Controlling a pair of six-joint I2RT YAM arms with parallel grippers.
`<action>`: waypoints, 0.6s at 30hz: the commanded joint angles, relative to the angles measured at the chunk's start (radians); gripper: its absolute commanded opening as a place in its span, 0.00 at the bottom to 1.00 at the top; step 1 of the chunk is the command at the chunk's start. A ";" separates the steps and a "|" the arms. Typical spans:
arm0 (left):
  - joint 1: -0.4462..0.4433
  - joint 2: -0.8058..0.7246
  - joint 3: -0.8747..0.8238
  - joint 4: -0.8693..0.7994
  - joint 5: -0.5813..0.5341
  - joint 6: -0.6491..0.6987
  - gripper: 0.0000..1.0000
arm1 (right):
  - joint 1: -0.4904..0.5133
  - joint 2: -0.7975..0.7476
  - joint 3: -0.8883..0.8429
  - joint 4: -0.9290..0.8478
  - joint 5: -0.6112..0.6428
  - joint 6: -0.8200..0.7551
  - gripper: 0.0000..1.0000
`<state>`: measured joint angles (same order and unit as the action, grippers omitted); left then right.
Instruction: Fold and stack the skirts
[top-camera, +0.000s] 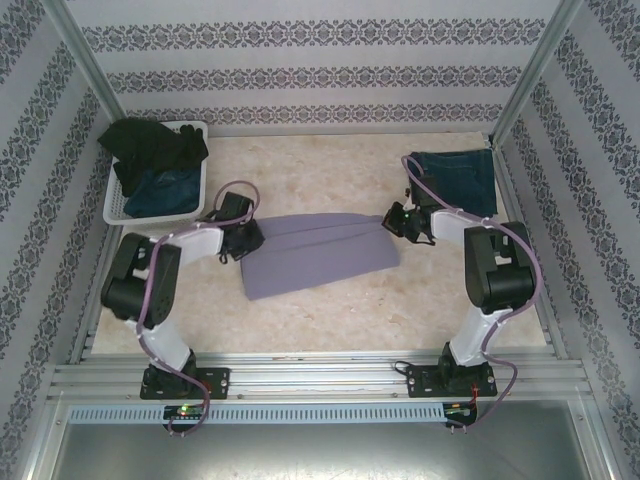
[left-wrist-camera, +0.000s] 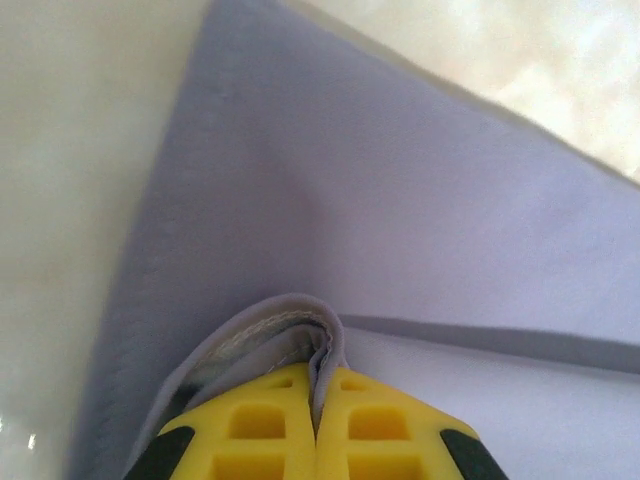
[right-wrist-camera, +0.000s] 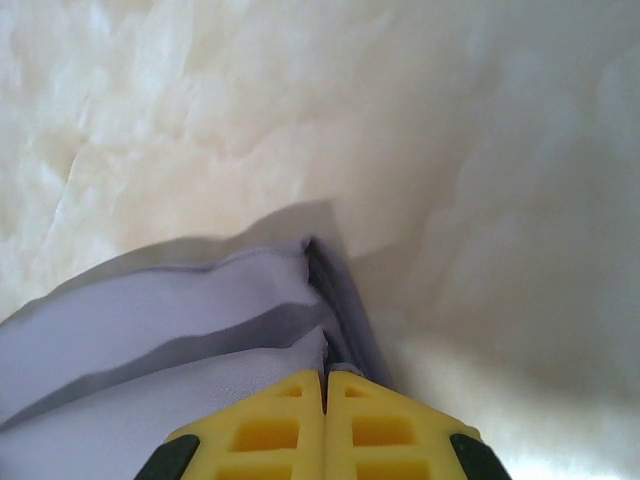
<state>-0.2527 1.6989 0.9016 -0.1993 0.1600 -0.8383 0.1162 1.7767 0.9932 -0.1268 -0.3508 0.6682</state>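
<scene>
A: Risk here?
B: Slippage. My left end effector (left-wrist-camera: 318, 385) and right end effector (right-wrist-camera: 323, 385) each pinch an edge of the lavender skirt (top-camera: 320, 255) stretched between them on the bench (top-camera: 330, 310); uneven pull could skew the fold.

The worktop (top-camera: 330, 165) is a pale cream surface with a cloudy, marble-like pattern. It is closed on the far side and on the left and right sides by walls (top-camera: 300, 75) of white wallpaper that carries horizontal bands of dark floral ornament. Thin metal posts (top-camera: 85, 60) rise at its two far corners, and along its near edge run silver aluminium rails (top-camera: 320, 378) with a white slotted strip (top-camera: 320, 412) below them, then what seems to be a grey metal sheet (top-camera: 320, 450); the light is soft and even, with only weak shadows.
</scene>
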 joint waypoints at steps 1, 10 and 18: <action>0.015 -0.116 -0.047 -0.190 -0.071 -0.049 0.00 | -0.004 -0.111 -0.046 -0.048 -0.010 -0.010 0.00; 0.017 -0.291 0.100 -0.363 -0.180 -0.033 0.00 | -0.013 -0.178 -0.004 -0.108 0.022 0.027 0.00; 0.018 -0.189 0.162 -0.321 -0.160 -0.017 0.00 | -0.012 -0.119 0.027 -0.054 -0.017 0.068 0.00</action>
<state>-0.2474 1.4857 1.0183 -0.4786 0.0433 -0.8543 0.1139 1.6398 0.9844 -0.2047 -0.3653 0.7086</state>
